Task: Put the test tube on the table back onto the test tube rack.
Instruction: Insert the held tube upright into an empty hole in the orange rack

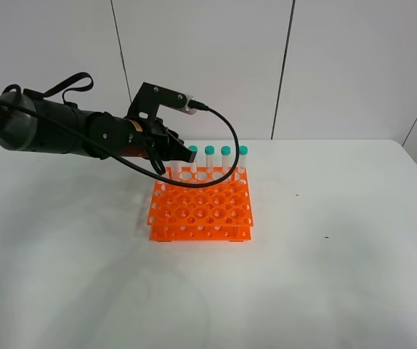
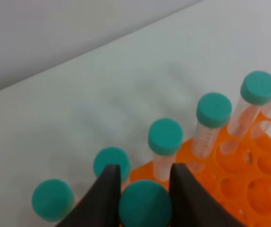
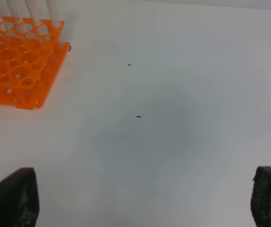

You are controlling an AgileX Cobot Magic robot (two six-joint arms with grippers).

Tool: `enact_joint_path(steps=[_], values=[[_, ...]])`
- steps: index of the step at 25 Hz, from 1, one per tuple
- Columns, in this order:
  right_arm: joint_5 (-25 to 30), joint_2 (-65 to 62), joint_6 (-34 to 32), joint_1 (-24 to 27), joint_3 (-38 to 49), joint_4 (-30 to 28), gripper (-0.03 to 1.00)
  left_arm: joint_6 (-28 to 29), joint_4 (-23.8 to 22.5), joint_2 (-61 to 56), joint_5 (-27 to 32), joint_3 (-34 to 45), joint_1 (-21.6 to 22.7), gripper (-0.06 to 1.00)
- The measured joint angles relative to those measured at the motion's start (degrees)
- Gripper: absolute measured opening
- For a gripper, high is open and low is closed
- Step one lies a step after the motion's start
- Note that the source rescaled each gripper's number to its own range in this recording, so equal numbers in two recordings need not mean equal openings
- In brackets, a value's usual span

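Well, test tube's place: we find the test tube [image 2: 145, 208] at the rear left corner of the test tube rack [image 1: 201, 211], as the high camera sees it, just beside the rack's row of standing tubes.
Long axis: only its teal cap shows in the left wrist view, facing the camera. The body runs away beneath the cap and is hidden, so we read the axis as lying along the fingers, cap toward the wrist.
Tip: we cannot tell whether it sits in a hole of the rack.
Left gripper [image 2: 144, 182]: its black fingers [image 2: 105, 198] are clamped on the cap, one on each side.
Right gripper [image 3: 145, 172]: its fingers stand wide apart with nothing between them, over bare table [image 1: 339, 254] well apart from the rack.
Rack: orange, lying flat on the table.
Other tubes [image 1: 225, 150]: upright in the rack's rear row, caps up.
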State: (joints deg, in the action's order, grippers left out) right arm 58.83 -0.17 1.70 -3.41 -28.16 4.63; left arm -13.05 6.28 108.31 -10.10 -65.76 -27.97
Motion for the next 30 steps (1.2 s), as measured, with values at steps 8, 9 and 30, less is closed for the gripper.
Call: enact_joint_path(steps=[8,9,30], values=[[0.00,0.00,0.00,0.00,0.00,0.07,1.00,-0.05,0.00,0.18,-0.48,0.00,0.00,0.00],[0.00,0.00,0.00,0.00,0.00,0.13,1.00,-0.05,0.00,0.18,-0.60,0.00,0.00,0.00],[0.00,0.00,0.00,0.00,0.00,0.13,1.00,0.00,0.00,3.78,-2.66,0.00,0.00,0.00]])
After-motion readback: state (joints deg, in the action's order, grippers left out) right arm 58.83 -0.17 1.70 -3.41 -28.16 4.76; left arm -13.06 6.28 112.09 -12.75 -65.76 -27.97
